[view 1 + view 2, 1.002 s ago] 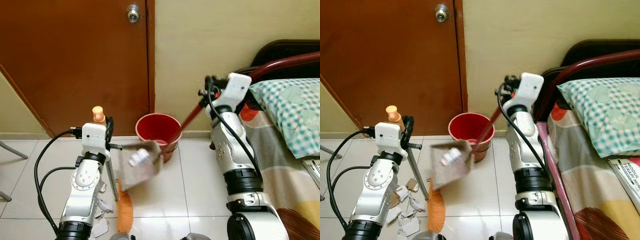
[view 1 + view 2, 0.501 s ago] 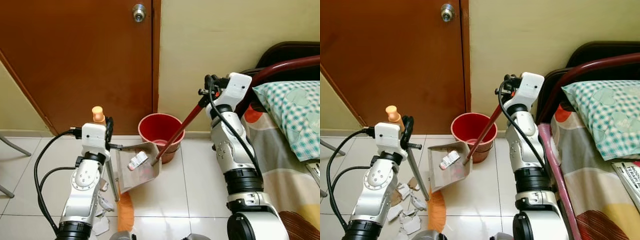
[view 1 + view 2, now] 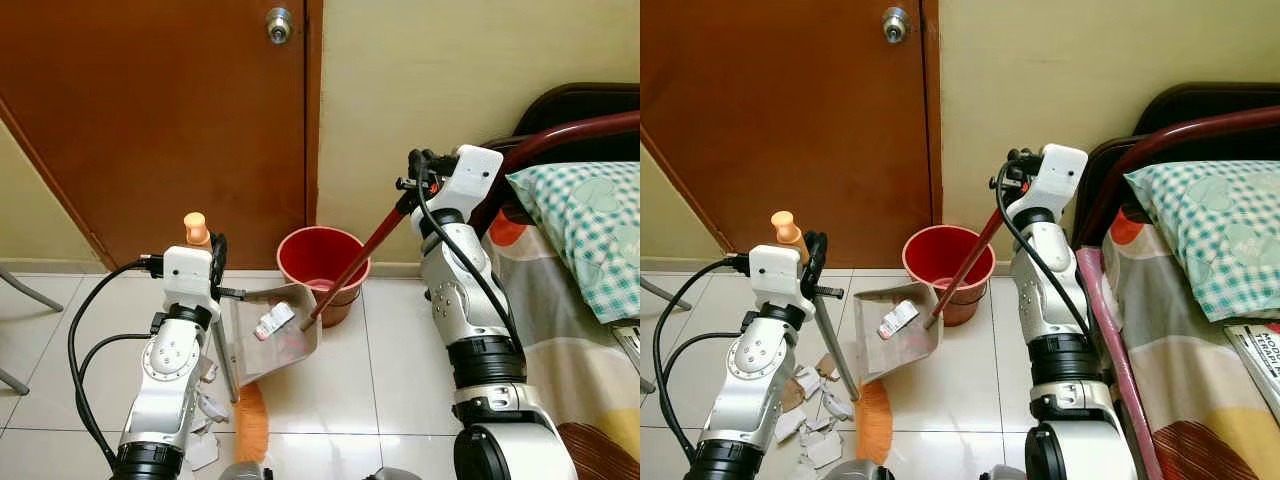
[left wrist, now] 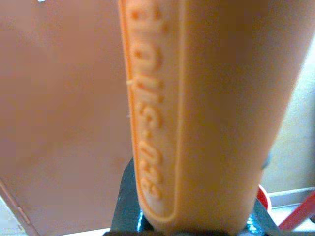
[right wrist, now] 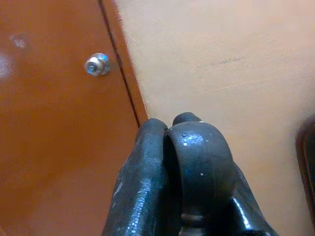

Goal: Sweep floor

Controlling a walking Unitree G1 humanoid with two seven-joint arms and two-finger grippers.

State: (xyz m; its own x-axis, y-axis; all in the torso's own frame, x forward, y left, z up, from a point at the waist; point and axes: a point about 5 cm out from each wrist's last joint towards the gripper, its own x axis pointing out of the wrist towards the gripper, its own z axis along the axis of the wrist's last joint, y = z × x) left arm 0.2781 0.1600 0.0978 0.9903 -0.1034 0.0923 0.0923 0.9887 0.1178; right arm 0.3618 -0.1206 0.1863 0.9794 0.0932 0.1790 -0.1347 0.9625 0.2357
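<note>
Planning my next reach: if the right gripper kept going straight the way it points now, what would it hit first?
Judging by the right wrist view, the right gripper points at the yellow wall just beside the door frame. Nothing else appears in between, though depth is uncertain.

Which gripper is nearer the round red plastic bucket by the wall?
Right. The right gripper is raised just beside the red bucket, holding the dustpan's red handle; the left gripper grips the orange broom handle farther off.

Glossy tiled floor (image 3: 380, 370), red plastic bucket (image 3: 322, 262)
</note>
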